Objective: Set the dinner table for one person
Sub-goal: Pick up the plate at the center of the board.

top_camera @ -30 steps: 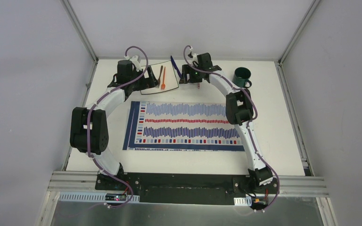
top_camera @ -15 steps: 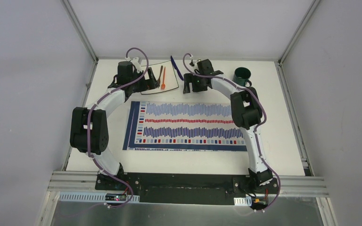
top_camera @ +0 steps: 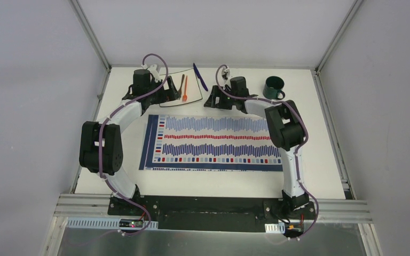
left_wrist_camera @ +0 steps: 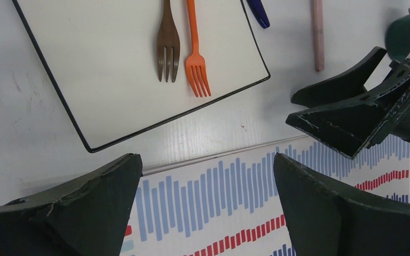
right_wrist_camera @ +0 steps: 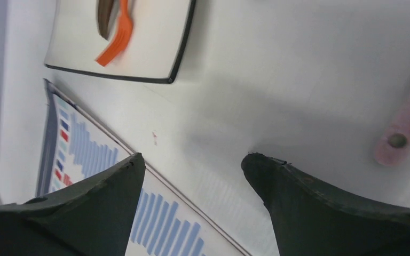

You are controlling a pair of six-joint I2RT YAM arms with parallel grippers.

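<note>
Left gripper (left_wrist_camera: 205,160): spread wide, empty, over the left part of the square plate | Right gripper (right_wrist_camera: 192,157): fingers apart, holding nothing, low over the bare dinner table (top_camera: 320,133) | dinner table: beneath both arms, carrying placemat, square plate (left_wrist_camera: 112,69) with brown fork (left_wrist_camera: 166,40) and orange fork (left_wrist_camera: 196,58), green mug (top_camera: 273,87) far right

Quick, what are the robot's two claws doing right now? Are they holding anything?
Left gripper: open, holding nothing.
Right gripper: open, holding nothing.
</note>
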